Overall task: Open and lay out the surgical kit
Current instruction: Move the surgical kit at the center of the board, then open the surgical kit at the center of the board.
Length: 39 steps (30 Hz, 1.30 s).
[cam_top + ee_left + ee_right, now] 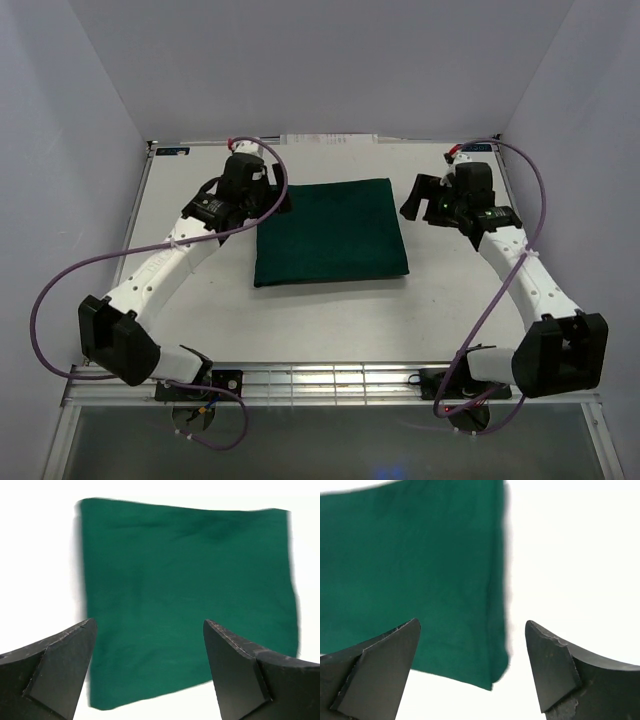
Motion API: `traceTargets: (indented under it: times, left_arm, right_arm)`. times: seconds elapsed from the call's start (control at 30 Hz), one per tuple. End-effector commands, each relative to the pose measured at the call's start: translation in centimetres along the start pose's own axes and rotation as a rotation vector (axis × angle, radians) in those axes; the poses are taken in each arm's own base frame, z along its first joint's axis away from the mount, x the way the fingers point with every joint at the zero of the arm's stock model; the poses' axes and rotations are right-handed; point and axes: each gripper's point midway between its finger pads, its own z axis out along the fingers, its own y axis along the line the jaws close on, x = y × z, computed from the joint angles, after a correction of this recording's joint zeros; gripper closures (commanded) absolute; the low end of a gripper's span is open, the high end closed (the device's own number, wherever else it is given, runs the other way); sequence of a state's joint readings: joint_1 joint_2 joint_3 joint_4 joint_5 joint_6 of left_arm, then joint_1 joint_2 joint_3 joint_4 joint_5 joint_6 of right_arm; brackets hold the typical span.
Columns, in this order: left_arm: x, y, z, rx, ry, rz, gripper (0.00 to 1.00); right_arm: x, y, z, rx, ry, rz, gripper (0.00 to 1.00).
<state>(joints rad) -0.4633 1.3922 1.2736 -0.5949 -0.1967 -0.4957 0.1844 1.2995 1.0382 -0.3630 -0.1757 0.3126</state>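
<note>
Top external: I see cloth wrap (330, 232) folded shut, flanked both sides.
Left gripper (149, 623): fingers apart, over wrap's left edge.
Right gripper (472, 623): fingers apart, beside wrap's right edge.
Risk: I pinch all layers, dragging it.

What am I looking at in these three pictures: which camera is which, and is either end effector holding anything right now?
Two white robot arms are bolted at the near edge of a white table. The wide picture looks down from above and behind them. The other two pictures come from a camera on each wrist, so the dark wedges at the bottom are that arm's own fingers. On the table lies a folded dark green cloth, not yet unfolded; nothing of what it may contain shows. The left end effector is at the cloth's left edge, and the right end effector is just off its right edge. Both are open and hold nothing.
</note>
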Motion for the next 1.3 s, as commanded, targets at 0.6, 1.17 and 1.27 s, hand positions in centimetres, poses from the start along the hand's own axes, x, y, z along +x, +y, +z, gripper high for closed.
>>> traceTargets:
  times: [0.6,1.17,1.27]
  left_arm:
    - [13.0,-28.3,-2.5,0.125,-0.180,0.806,0.07]
    - [18.2,-30.9,3.1,0.069,-0.312,1.026,0.24]
    - [19.2,-30.2,4.0,0.046,-0.297,1.057,0.24]
  right_arm:
    - [7.0,-15.4,-13.0,0.839,-0.069,0.182,0.10]
    - [7.3,-15.6,-11.2,0.827,0.021,0.207,0.10]
    - [7.1,-16.1,-11.4,0.834,0.020,0.232,0.10]
